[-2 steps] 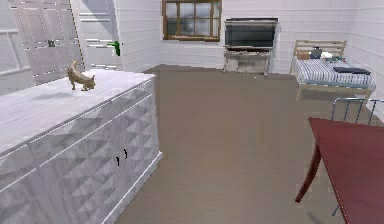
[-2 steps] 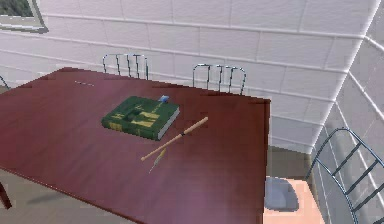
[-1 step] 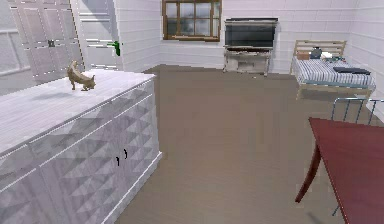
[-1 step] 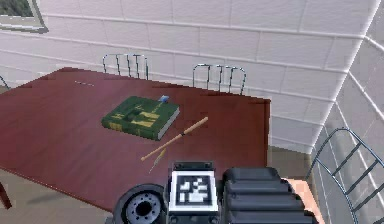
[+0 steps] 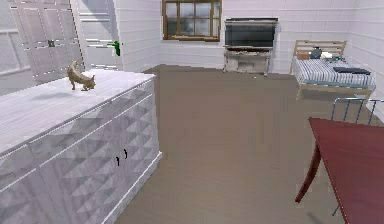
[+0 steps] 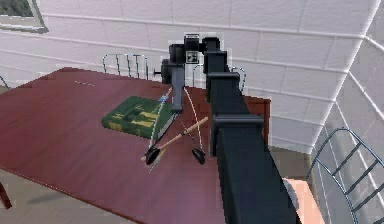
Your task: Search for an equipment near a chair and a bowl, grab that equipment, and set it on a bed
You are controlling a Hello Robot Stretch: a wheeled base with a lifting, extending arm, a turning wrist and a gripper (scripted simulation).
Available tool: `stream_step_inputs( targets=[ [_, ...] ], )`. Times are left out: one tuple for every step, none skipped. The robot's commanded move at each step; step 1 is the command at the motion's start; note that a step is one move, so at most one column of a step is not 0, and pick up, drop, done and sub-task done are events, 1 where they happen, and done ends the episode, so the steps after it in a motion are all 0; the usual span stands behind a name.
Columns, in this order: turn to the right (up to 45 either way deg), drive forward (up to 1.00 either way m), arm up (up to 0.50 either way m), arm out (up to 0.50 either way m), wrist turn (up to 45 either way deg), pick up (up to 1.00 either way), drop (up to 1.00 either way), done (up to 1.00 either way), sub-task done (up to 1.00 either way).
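Note:
My gripper (image 6: 175,155) points down over the dark red table (image 6: 60,130), its two thin fingers (image 6: 152,153) spread below the dark body. A slim tan stick lies at or behind the fingers, just right of a flat green book (image 6: 130,117). I cannot tell whether the gripper holds it. Wire-backed chairs stand behind the table (image 6: 125,64) and at the right (image 6: 345,165). Far across the room stands a bed (image 5: 335,72) with a striped blue cover, against the back wall on the right.
A long white cabinet (image 5: 90,140) runs along the forward view's left, with a small tan figurine (image 5: 80,77) on it. A TV on a stand (image 5: 250,38) sits just right of a window. The red table's corner (image 5: 350,160) juts in at the right. Brown floor (image 5: 230,130) lies between.

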Motion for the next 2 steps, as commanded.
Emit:
stream_step_inputs(
  targets=[
    [0.0, 0.00, 0.00, 0.00, 45.0, 0.00, 0.00, 0.00, 0.00],
    [0.0, 0.00, 0.00, 0.00, 45.0, 0.00, 0.00, 0.00, 0.00]
  ],
)
